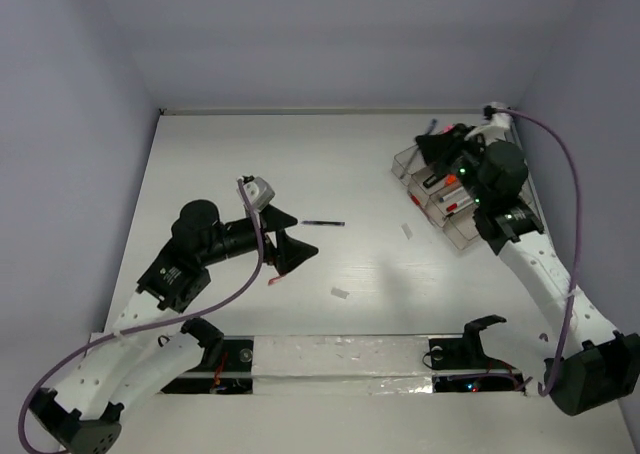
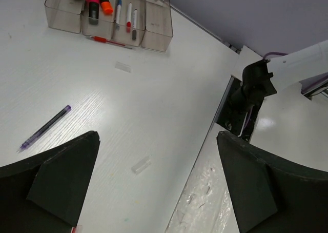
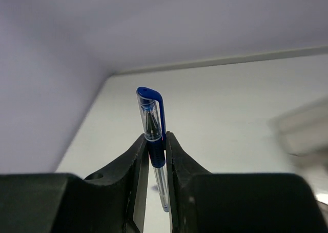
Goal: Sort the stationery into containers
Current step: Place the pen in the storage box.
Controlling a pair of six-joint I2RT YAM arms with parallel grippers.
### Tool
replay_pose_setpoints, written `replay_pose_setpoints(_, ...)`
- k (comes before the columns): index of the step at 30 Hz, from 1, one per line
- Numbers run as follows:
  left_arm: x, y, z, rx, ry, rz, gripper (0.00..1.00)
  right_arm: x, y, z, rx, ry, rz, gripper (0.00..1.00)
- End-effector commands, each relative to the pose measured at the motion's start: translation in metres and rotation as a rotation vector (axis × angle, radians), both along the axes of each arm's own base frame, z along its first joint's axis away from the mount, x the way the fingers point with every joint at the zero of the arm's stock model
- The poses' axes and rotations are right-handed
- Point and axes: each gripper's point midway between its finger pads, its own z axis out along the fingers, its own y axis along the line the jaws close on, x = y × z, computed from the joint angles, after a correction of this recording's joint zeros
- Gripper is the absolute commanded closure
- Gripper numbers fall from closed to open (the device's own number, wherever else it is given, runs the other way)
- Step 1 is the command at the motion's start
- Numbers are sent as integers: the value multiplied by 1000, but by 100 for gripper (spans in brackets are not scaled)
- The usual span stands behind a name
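Note:
My right gripper [image 3: 157, 140] is shut on a blue capped pen [image 3: 154, 122], which stands upright between the fingers. In the top view this gripper [image 1: 438, 146] hangs over the far end of the clear organiser tray [image 1: 462, 236]. My left gripper [image 2: 157, 136] is open and empty above the table, and in the top view it [image 1: 298, 236] sits at mid-left. A dark pen [image 1: 323, 222] lies just beyond it, seen as purple-blue [image 2: 45, 128] from the left wrist. A red pen [image 1: 280, 272] lies beside the near finger. Two small white pieces [image 1: 340, 294] [image 1: 407, 230] lie loose.
In the left wrist view the tray [image 2: 156, 35] holds an orange marker [image 2: 105, 7], a pink-capped item [image 2: 93, 10] and pens [image 2: 129, 17]. Another red pen [image 2: 110, 41] lies in front of it. A taped strip [image 1: 340, 356] runs along the near edge.

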Motion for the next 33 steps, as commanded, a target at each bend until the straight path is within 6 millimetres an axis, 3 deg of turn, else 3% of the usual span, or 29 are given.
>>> replay_pose_setpoints(1, -1, 11, -6, -16, -27, 66, 1, 19, -118, -35, -3, 121, -443, 100)
replay_pose_setpoints(4, 1, 22, -5, -40, -35, 145, 1, 13, -194, -72, 0, 211, -698, 99)
replay_pose_setpoints(7, -1, 35, 10, -79, -98, 199, 1, 4, -241, -102, -5, 280, -841, 99)
replay_pose_setpoints(11, -2, 52, 22, -121, -144, 282, 1, 4, -272, -142, -6, 386, -927, 99)
replay_pose_setpoints(16, -2, 65, 30, -146, -169, 348, 1, 14, -284, -185, -4, 491, -940, 99)
replay_pose_setpoints(21, -5, 66, 32, -156, -181, 348, 1, 17, -287, -206, 12, 544, -946, 95)
replay_pose_setpoints(24, -5, 66, 33, -157, -182, 345, 1, 15, -291, -216, 11, 574, -956, 82)
replay_pose_setpoints(28, -5, 66, 32, -154, -182, 345, 1, 12, -290, -223, 0, 593, -949, 54)
replay_pose_setpoints(31, -4, 65, 31, -151, -178, 345, 1, 12, -289, -220, -9, 591, -938, 37)
replay_pose_setpoints(33, -3, 65, 30, -148, -175, 348, 1, 12, -286, -211, -20, 574, -918, 31)
